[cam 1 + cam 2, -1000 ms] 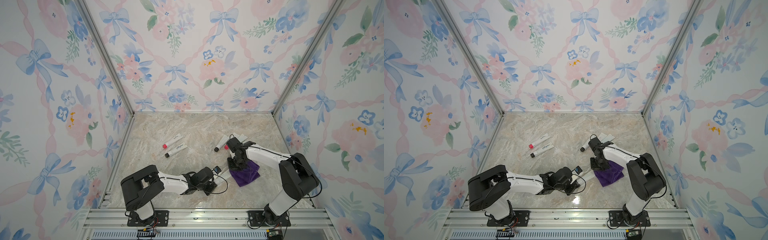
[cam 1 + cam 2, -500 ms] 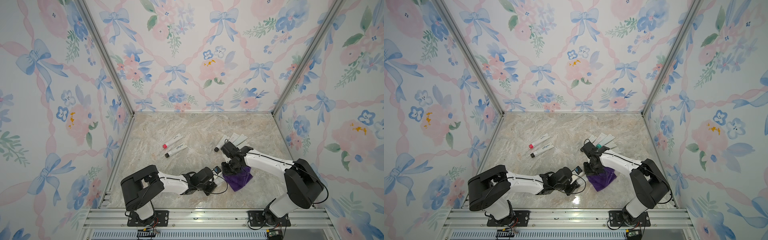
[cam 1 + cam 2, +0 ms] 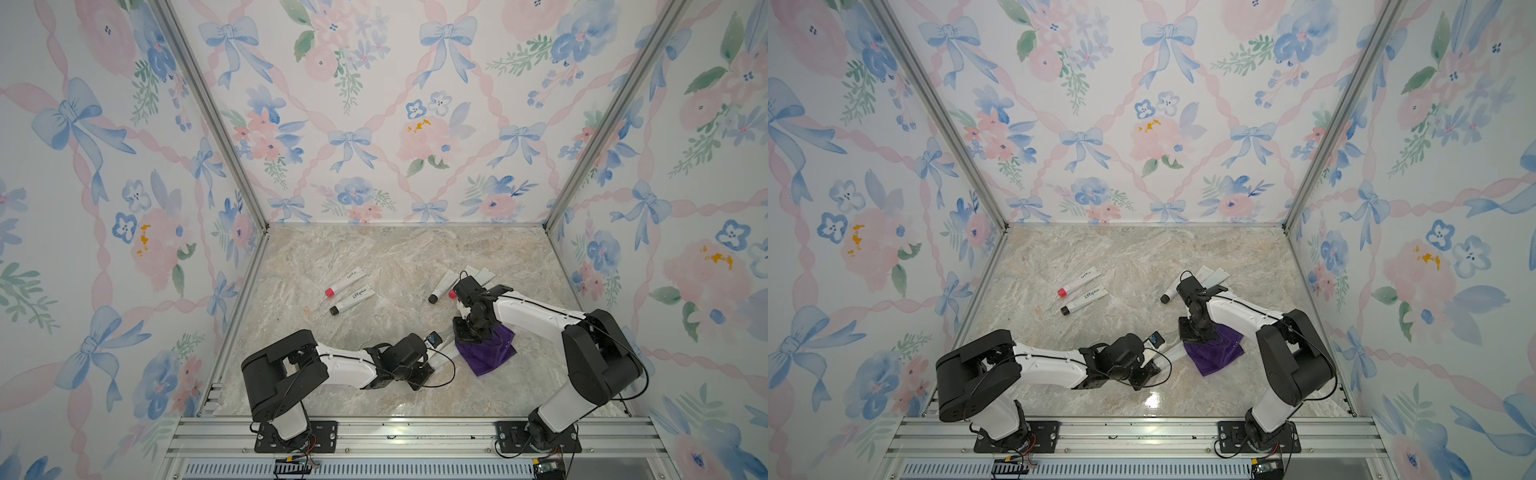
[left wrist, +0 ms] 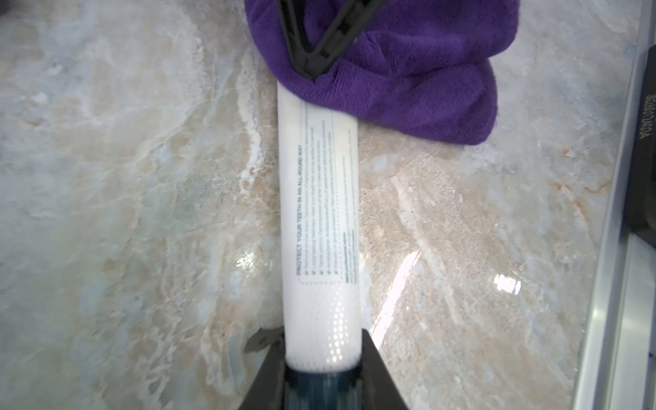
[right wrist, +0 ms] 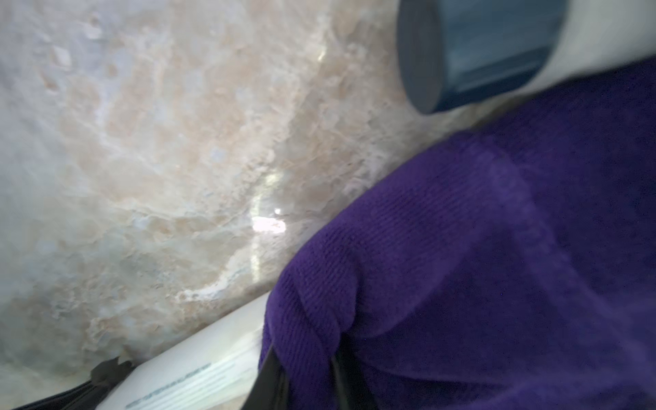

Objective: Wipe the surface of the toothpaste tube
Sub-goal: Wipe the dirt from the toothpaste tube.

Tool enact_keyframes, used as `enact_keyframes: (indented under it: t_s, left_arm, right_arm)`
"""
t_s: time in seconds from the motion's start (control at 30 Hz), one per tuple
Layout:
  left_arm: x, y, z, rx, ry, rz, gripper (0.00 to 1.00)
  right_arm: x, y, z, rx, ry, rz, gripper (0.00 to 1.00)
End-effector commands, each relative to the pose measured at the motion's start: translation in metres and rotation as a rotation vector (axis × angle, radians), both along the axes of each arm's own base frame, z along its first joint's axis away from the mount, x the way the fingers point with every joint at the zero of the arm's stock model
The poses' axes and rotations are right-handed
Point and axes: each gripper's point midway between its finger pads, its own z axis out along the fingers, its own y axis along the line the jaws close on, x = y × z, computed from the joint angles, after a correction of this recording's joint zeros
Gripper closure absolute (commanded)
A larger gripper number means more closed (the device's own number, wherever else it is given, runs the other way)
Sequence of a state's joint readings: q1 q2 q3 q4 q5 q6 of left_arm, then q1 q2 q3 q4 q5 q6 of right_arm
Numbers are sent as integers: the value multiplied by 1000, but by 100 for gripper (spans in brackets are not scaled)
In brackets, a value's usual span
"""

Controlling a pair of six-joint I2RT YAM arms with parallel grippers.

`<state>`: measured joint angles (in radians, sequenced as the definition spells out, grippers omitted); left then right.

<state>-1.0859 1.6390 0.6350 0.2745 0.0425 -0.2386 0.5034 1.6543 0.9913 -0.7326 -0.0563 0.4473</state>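
The left gripper (image 4: 321, 340) has its two black fingers (image 4: 374, 376) closed on the cap end of a white plastic toothpaste tube (image 4: 319, 198), one finger on each side where the dark blue cap (image 4: 319, 387) meets the body. The tube runs straight out from that grip, printed side up, low over the table. I cannot tell whether it touches the surface. Its far, flat end goes under a purple microfibre cloth (image 4: 408, 71).

The right gripper (image 5: 305, 380) pinches a fold of that cloth between its closed black fingers (image 4: 296, 39), and the cloth lies over the tube's end, touching it. In both top views the two grippers sit near the front middle of the table. The tube bridges the short gap between them, and the rest of the cloth is heaped beneath the right arm (image 3: 536, 316). The right wrist view shows a second white tube with a dark blue cap (image 5: 479, 53) just beyond the cloth.

All of this sits on a beige marble-patterned tabletop (image 3: 374, 257). Well apart, toward the left, two more white tubes lie side by side, one with a red cap (image 3: 345, 281) and one with a black cap (image 3: 352, 300). Behind the right wrist is a cluster of white tubes (image 3: 442, 286), partly hidden by the arm. Floral wallpaper walls (image 3: 374, 124) enclose the table on three sides.
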Motion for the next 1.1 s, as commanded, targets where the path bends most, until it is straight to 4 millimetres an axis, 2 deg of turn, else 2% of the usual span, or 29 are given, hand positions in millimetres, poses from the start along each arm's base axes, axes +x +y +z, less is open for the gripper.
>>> enact_keyframes:
  t_s: [0.0,0.17,0.4,0.53,0.57,0.67,0.73,0.87,0.97,1.07]
  left_arm:
    - [2,16,-16,67,15,27,73]
    - [1,15,-16,66,15,26,73]
    - [2,16,-15,65,14,28,73]
    - [1,16,-16,67,15,27,73]
    - [2,15,-15,64,13,26,73]
    - [1,16,-16,65,16,26,73]
    - [2,16,-15,65,15,28,73]
    - [1,17,-16,67,15,28,73]
    - [1,17,-16,67,14,28,73]
    - [1,17,-16,66,14,28,73]
  right_arm:
    - [-10,-39,-14,-185,50,0,80]
    - [-17,-16,-8,-144,47,43,81]
    - [-44,48,10,102,58,96,80]
    - [-54,61,11,170,78,103,80]
    - [-54,59,11,166,77,103,80]
    - [-49,36,1,86,82,85,80]
    - [-43,15,-4,7,80,68,80]
    - [-25,-23,-3,-183,37,55,80]
    - [-17,-37,-8,-244,44,45,80]
    - [-11,-42,-11,-259,41,33,80]
